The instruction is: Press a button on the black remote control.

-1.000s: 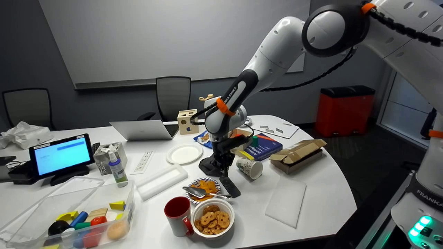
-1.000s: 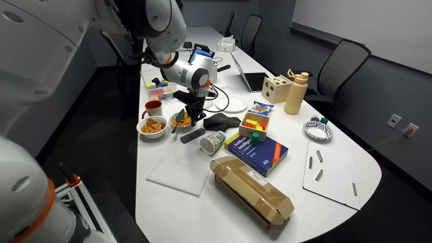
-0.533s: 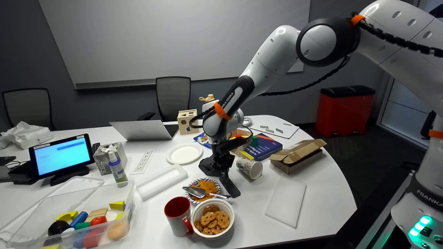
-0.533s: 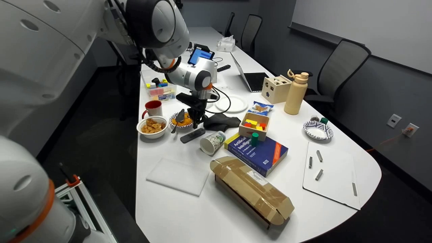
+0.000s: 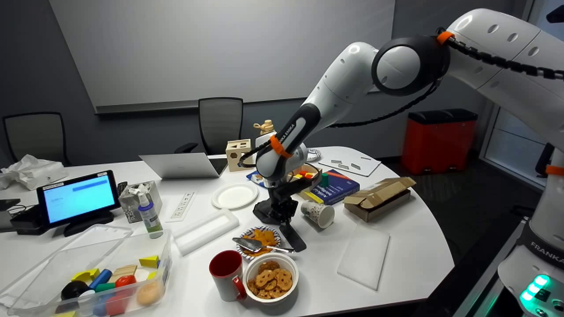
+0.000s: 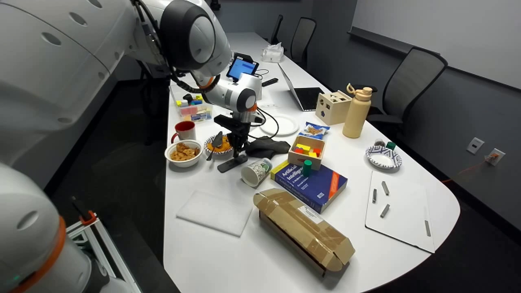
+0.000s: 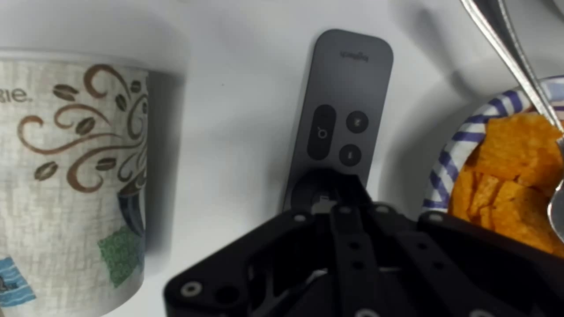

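The black remote control (image 7: 348,83) lies flat on the white table. Its upper buttons show in the wrist view, and its lower round button is partly hidden behind my fingers. It also shows in both exterior views (image 5: 293,239) (image 6: 232,164). My gripper (image 7: 350,191) points down over the remote's button end, with its fingers together and nothing between them. In both exterior views the fingertips (image 5: 285,223) (image 6: 236,154) are at the remote's far end. They are very close to its surface; I cannot tell whether they touch it.
A paper cup (image 7: 75,176) lies on its side beside the remote. A patterned bowl of orange chips (image 7: 458,145) with a serving utensil (image 6: 217,141) is on the other side. A dark cloth (image 6: 266,147), a snack bowl (image 5: 273,278) and a mug (image 5: 227,275) are near.
The arm has come lower, and my fingertips have moved down to the remote's end. The remote and the things around it have not moved.
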You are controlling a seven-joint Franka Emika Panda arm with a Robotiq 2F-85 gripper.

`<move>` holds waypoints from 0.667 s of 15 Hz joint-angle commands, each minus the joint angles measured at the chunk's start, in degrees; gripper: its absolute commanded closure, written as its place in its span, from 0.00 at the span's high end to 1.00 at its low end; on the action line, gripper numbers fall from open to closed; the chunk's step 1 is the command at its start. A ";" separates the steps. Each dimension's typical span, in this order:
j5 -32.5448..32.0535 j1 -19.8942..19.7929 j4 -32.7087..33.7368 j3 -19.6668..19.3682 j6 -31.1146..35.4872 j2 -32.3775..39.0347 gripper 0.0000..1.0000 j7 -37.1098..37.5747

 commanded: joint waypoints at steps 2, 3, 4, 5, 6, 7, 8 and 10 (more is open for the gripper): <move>-0.65 0.42 3.46 -0.56 -2.52 1.99 0.00 1.09; -0.79 0.55 3.74 -0.65 -2.91 2.23 0.00 1.10; -0.88 0.60 3.98 -0.70 -3.39 2.40 0.00 1.09; -0.83 0.54 4.35 -0.64 -3.81 2.75 0.00 0.98; -0.77 0.52 4.79 -0.59 -4.16 3.22 0.00 0.97; -0.68 0.45 5.16 -0.57 -4.51 3.57 0.00 0.98; -0.58 0.33 5.42 -0.59 -4.28 3.90 0.00 1.00; -0.57 0.31 5.84 -0.95 -3.85 4.39 0.00 1.54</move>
